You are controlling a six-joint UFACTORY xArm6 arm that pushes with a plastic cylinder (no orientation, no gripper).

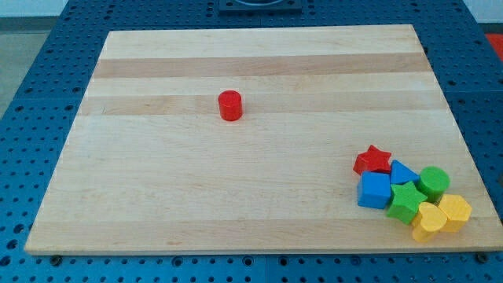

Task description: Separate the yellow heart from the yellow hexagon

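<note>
The yellow heart (428, 221) lies near the board's bottom right corner, touching the yellow hexagon (455, 211) on its right. Both sit at the lower end of a tight cluster of blocks. The green star (406, 201) touches the heart on its upper left. My rod and its tip do not show in the camera view.
The cluster also holds a red star (372, 160), a blue triangular block (402, 172), a blue cube (376, 190) and a green cylinder (433, 182). A red cylinder (230, 105) stands alone at the upper middle. The wooden board (196, 196) rests on a blue perforated table.
</note>
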